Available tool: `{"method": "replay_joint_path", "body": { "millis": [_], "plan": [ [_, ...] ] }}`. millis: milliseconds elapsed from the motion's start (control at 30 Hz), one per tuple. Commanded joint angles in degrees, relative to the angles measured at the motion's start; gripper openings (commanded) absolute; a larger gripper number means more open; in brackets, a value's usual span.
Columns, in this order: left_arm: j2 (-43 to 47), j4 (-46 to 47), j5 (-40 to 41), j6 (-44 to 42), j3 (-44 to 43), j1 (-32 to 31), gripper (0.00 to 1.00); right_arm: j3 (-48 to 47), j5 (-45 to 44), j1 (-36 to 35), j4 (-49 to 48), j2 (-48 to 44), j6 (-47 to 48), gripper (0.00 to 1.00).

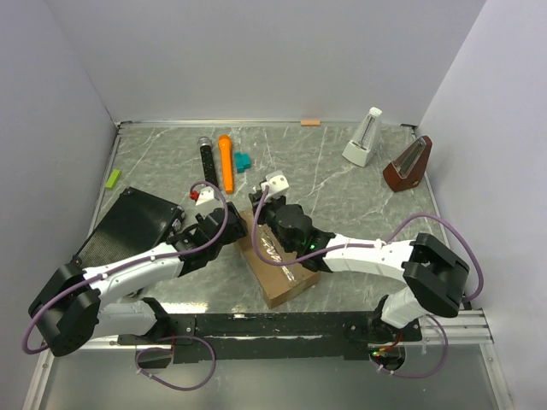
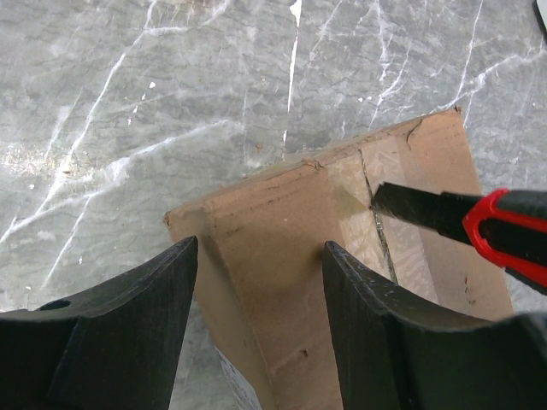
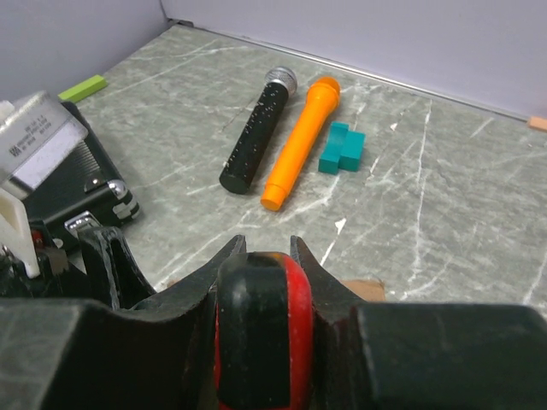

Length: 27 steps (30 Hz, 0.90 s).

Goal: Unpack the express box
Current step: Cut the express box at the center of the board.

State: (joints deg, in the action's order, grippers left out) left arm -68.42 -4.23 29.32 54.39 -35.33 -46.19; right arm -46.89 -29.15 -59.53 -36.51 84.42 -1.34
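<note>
Left wrist: knife [image 2: 466,224] apparently touches express box [image 2: 278,243].

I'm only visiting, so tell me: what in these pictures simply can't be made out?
- Right wrist view: the blade of the cutter, hidden below the right pincer.
- Left wrist view: the near part of the express box, behind the left pincer.
- Top view: the box's far end, covered by both pincers; its print, too small to read.
- Every view: the contents, since the box is closed.
</note>
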Motion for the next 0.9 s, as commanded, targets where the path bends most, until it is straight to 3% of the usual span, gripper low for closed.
{"method": "replay_joint_path", "body": {
  "millis": [0, 867],
  "plan": [
    [-0.84, -5.97, 0.56, -0.34, 1.49, 0.67, 0.64, -3.29, -0.39, 0.82, -3.57, 1.18, 0.82, 0.00],
    [-3.12, -6.23, 0.39, -0.16, 0.35, 0.67, 0.64, 3.48, -2.06, 0.99, -0.06, -3.30, 0.82, 0.00]
  ]
}}
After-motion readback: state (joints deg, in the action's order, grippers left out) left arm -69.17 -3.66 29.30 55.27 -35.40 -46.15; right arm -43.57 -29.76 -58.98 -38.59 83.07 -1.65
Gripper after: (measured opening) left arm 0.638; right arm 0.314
